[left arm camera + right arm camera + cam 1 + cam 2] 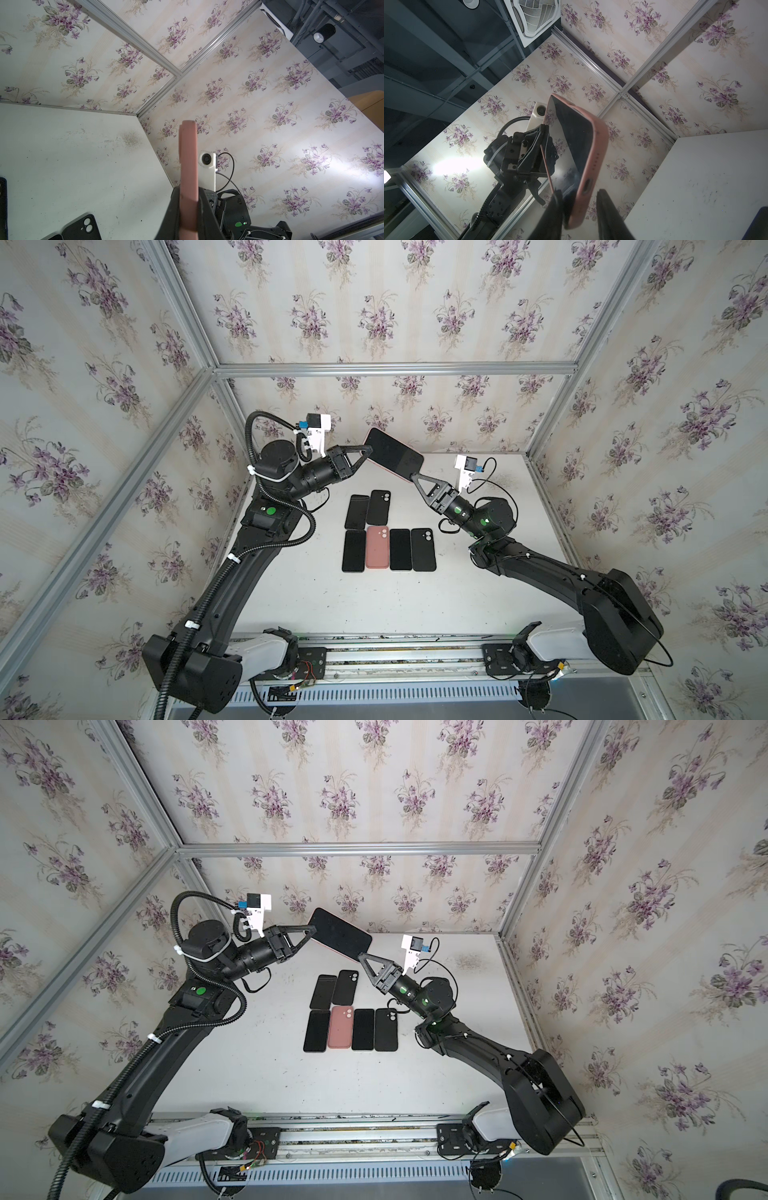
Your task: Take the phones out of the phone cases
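A phone [392, 454] [340, 934] with a dark screen, sitting in a pink phone case [593, 155], hangs tilted in the air above the back of the table in both top views. My left gripper [368, 448] [309, 932] [188, 199] is shut on the far upper end of the cased phone; the left wrist view shows the pink case edge [188, 166] pinched between both fingers. My right gripper [413, 477] [360, 957] [580, 193] straddles the lower end. Its jaws stand apart: one finger lies against the screen side, and a clear gap separates the other from the case back.
Below the held phone, several dark phones and empty cases lie in two rows on the white table [299, 597]: a pink case [377, 546], black cases [423, 549] [378, 507] and black phones [353, 551] [400, 549]. Floral-papered walls close the back and both sides.
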You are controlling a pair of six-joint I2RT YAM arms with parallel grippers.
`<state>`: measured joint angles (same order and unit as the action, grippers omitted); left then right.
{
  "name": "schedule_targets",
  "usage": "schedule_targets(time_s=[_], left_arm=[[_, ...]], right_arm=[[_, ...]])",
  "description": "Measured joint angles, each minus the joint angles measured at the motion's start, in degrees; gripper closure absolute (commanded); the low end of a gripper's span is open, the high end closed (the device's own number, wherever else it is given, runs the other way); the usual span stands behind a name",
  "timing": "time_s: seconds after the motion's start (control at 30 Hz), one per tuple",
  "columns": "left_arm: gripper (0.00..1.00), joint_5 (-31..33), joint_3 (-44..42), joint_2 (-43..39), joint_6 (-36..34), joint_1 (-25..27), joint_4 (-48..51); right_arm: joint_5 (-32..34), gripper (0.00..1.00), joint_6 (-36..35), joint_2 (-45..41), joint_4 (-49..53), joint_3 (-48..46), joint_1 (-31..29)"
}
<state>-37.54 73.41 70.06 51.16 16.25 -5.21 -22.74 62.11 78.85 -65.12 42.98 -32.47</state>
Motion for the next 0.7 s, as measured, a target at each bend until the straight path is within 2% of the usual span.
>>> schedule_targets(time_s=[0.17,0.33,0.47,0.7], left_arm=[[1.00,0.4,0.0,0.0,0.0,-0.1,0.0],[1.00,0.4,0.1,1.1,0.1,-0.1,-1.1],[1.00,0.8,0.1,2.3,0.7,-0.1,-0.6],[1.00,0.8,0.2,2.3,0.7,-0.1,-1.0]], right_arm=[[-0.2,0.69,1.1,1.0,-1.5,-0.1,0.0],[-0.2,0.63,1.6,1.4,-2.7,-0.2,-0.2],[-0.2,0.62,2.2,1.8,-3.1,-0.4,-0.4],[-0.2,0.69,2.6,2.4,-3.9,-0.4,-0.5]])
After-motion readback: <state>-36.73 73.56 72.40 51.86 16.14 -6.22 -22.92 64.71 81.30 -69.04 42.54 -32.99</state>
